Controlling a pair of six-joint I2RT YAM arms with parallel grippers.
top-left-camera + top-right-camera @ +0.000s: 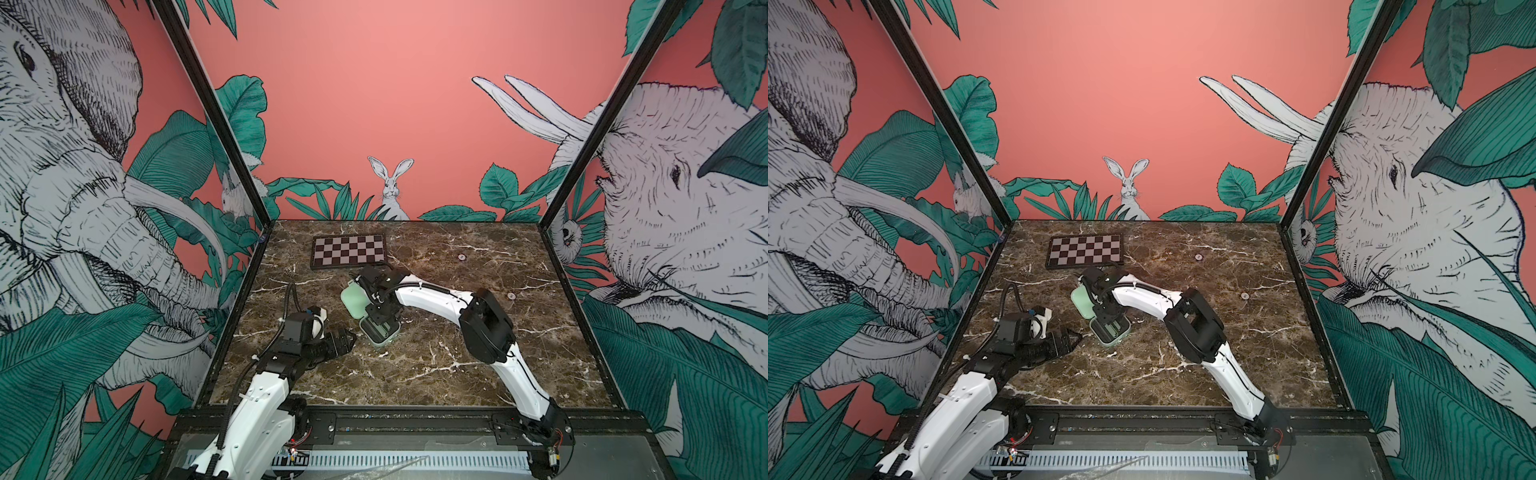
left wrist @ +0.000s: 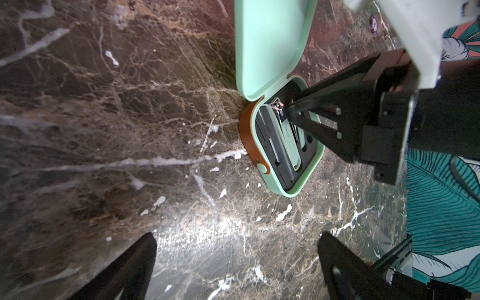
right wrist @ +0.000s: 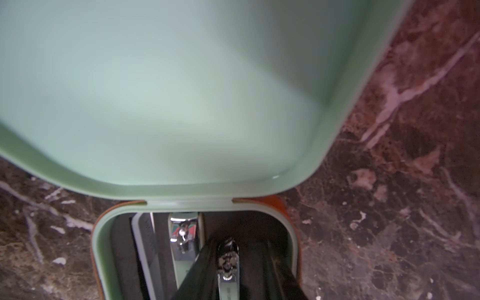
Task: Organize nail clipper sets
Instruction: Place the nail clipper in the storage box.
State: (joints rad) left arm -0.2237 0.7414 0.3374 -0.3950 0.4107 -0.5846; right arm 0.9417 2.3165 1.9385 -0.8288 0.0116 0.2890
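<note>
**Right Gripper Set Inside the Open Case**

The mint case (image 2: 275,187) was found mid-table, its lid (image 2: 270,46) raised on the checkerboard (image 1: 348,250) side. The right gripper (image 2: 292,107) was set within the rim, astride a small clipper (image 3: 228,262); whether it was pinched could not be told. The left gripper (image 2: 233,259) was held spread nearby. Open marble table (image 1: 436,374) was seen toward the near and right edges.

— What can't you make out?
— In both top views my right gripper (image 1: 383,325) covers most of the tray (image 1: 369,330).
— And from your right wrist?
— The lid (image 3: 181,91) is a blur running off the edge. The small clipper (image 3: 228,262) between my fingers (image 3: 194,280) is cut off below; whether I'm pinching it, I can't tell.
</note>
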